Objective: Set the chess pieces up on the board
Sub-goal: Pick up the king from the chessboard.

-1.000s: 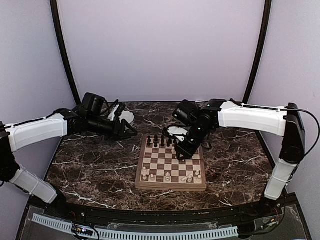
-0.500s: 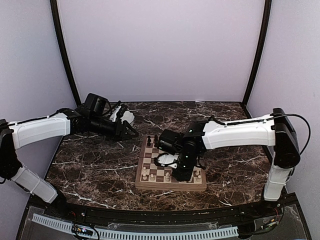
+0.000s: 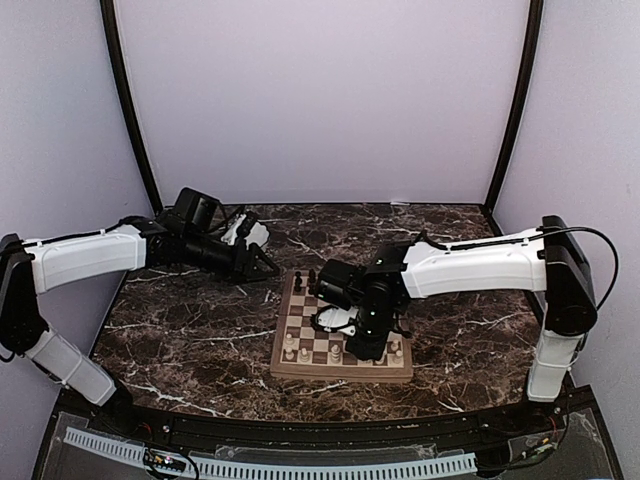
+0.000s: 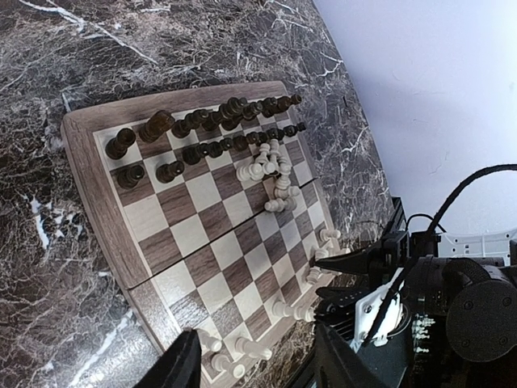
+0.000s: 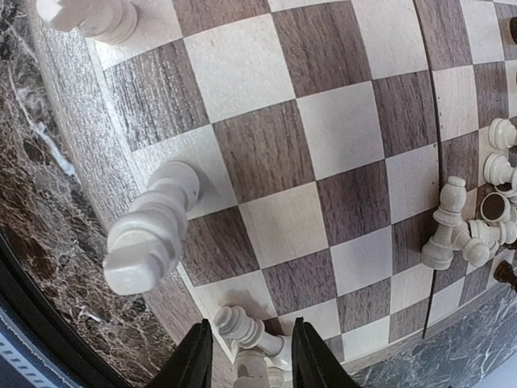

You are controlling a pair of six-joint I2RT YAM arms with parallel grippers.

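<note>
The board [image 3: 340, 373] lies mid-table. Dark chess pieces [image 3: 310, 278] stand along its far rows, also in the left wrist view [image 4: 210, 129]. A pile of white pieces [image 4: 271, 174] lies mid-board. More white pieces [image 3: 300, 348] stand on the near row. My right gripper [image 3: 368, 345] hangs low over the near right squares. In the right wrist view [image 5: 252, 360] its jaws stand narrow around a small white piece [image 5: 246, 331]. A tall white piece [image 5: 153, 230] stands just beside it. My left gripper [image 3: 262, 265] is open and empty, left of the board's far corner, its fingers wide apart [image 4: 258, 364].
A white scalloped dish [image 3: 252, 233] sits behind my left gripper at the back left. The right arm [image 3: 470, 265] reaches across the board's right side. Dark marble table [image 3: 190, 330] surrounds the board, with purple walls at the back and on both sides.
My right arm swung from the board's right middle down to the near row, then held almost still. My left arm barely shifted.
</note>
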